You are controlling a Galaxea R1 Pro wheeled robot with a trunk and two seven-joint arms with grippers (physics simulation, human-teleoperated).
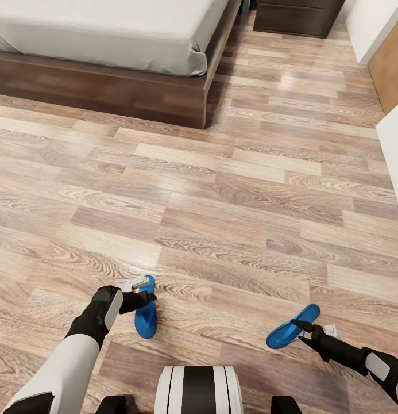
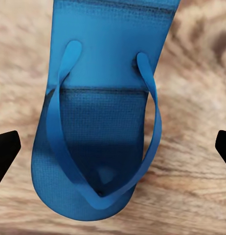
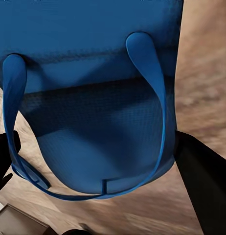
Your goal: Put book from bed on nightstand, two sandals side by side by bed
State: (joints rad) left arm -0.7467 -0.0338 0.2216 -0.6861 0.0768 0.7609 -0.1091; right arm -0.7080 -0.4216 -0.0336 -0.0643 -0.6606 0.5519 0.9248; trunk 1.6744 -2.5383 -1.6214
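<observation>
We look down over a wide floor point(image 1: 239, 190) of pale and brown wood-grain planks that takes up most of the head view. At about eleven o'clock lies the bed point(image 1: 107, 34), its light-grey mattress sitting on a dark wooden platform frame whose corner juts toward the middle of the room. Past its foot, near one o'clock, we see the lower part of a dark wooden cabinet point(image 1: 296, 17), and white wall panels point(image 1: 394, 155) run down the three o'clock edge.

Our own white and dark trunk point(image 1: 199, 391) sits at six o'clock. The left arm reaches in from seven o'clock, and the left gripper point(image 1: 146, 297) sits at the upper end of the left sandal point(image 1: 146, 316), which points roughly toward twelve. In the left wrist view that sandal point(image 2: 101, 122) lies flat on the planks, straps up, with the two dark fingertips point(image 2: 5, 154) set wide apart on either side and apart from it, so the gripper is open and holding nothing.

The right arm comes in from four o'clock, and the right gripper point(image 1: 302, 332) meets the right sandal point(image 1: 293, 333), which is tilted toward one o'clock. In the right wrist view the right dark finger meets the edge of this sandal point(image 3: 93, 98) and the left one is at its strap, so we take it as clamped on it
</observation>
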